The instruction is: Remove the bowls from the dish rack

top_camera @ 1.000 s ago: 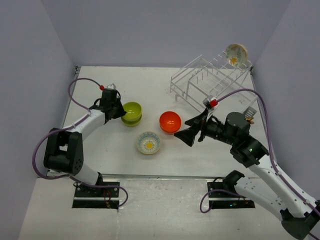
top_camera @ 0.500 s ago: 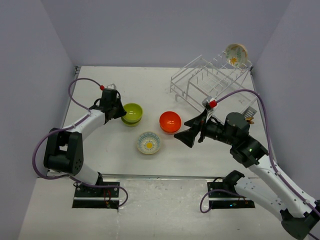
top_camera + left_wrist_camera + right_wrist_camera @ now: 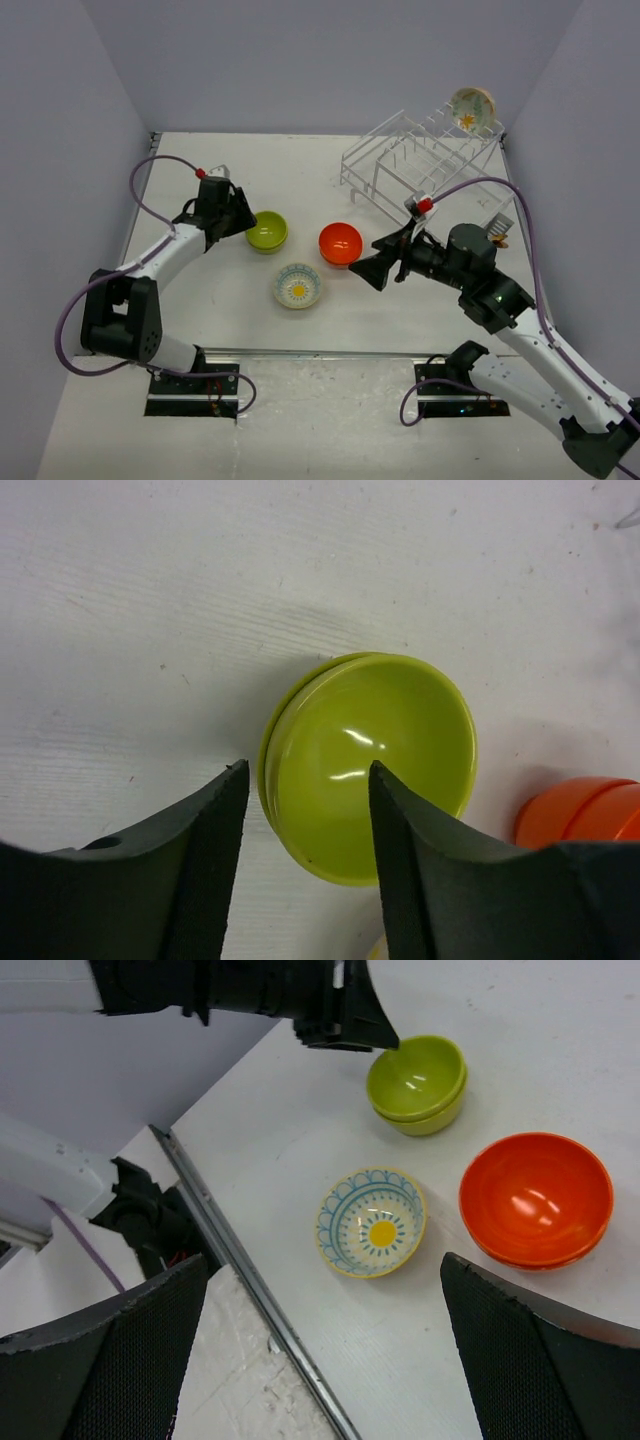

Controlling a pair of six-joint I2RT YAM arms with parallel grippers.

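Left wrist: green bowls [image 3: 375, 760] drop-off looks done, your left gripper [image 3: 307, 770] jaws parted; right gripper [image 3: 325, 1262] wide, empty. Next up, flowered bowl [image 3: 471, 107] on the dish rack [image 3: 400, 160].

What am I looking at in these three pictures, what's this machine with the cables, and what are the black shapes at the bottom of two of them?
These are two robot arms bolted to the near edge of a white table, each ending in a two-finger gripper. The wide picture comes from a fixed camera above and behind them. The other two come from cameras on the wrists, so the black shapes are each gripper's own fingers.

On the table sit a yellow-green stack of two bowls, orange-red bowls that also look stacked, and one cream bowl with a yellow flower inside. At the far right stands a white wire dish rack, with another flower bowl up on its far end.

The left gripper is at the yellow-green stack's rim, jaws apart, not clamping it. The right gripper hangs wide open and empty near the orange-red bowls.
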